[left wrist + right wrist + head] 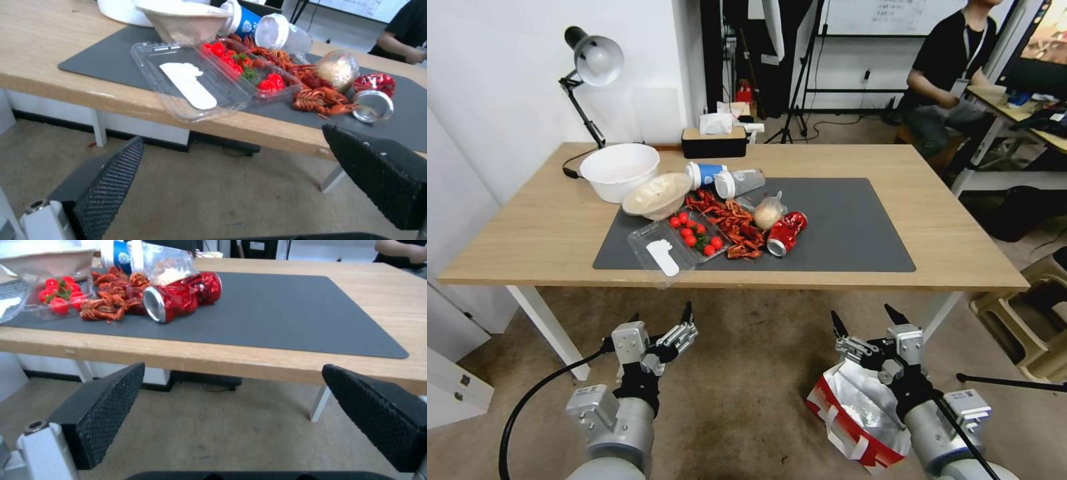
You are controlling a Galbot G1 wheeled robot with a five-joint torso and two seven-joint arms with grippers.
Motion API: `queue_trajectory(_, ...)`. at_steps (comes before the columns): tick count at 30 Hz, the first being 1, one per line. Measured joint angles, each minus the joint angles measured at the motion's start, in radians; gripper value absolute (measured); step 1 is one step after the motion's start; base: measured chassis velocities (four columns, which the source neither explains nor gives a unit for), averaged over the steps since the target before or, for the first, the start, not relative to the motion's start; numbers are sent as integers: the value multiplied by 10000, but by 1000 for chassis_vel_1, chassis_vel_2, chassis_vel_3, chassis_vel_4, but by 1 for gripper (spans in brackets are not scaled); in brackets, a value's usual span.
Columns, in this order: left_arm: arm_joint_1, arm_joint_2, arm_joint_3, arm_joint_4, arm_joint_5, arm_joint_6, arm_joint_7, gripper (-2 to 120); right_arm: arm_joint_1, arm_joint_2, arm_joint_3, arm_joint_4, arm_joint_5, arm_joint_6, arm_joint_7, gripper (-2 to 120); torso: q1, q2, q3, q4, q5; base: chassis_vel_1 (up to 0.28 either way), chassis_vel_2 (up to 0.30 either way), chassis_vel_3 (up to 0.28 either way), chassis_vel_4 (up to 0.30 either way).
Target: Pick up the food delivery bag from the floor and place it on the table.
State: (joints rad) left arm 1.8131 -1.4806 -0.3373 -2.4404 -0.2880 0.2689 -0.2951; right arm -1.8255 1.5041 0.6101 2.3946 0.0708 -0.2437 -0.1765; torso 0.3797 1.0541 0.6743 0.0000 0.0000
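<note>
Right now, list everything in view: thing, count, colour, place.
food delivery bag: one, red and white, foil-lined, on the floor under the right hand
floor: brownish carpet
table: one, light wood, white legs
mat: one, dark grey, on the table
bowls: two, white, mat's far left corner
clear tray: one, with red tomatoes, mat's near left
crayfish: red pile, mid-mat
can: one, red, crushed, lying beside the crayfish
desk lamp: one, table's far left
tissue box: one, black, far edge
left hand: open, above the floor
right hand: open, above the bag
</note>
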Motion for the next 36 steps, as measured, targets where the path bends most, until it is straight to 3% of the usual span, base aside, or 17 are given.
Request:
queue_trajectory(28, 31, -84, -12, 4, 310, -37, 26, 100, 7, -39, -5, -82, 8, 29, 9, 100, -623, -1408, -785, 0, 0, 0, 0, 0, 0)
queue_trajectory(36, 43, -84, -12, 3, 328, -44, 36, 100, -5, -39, -5, -97, 8, 29, 4, 100, -700, -1607, -907, 0, -1, 0, 0, 0, 0)
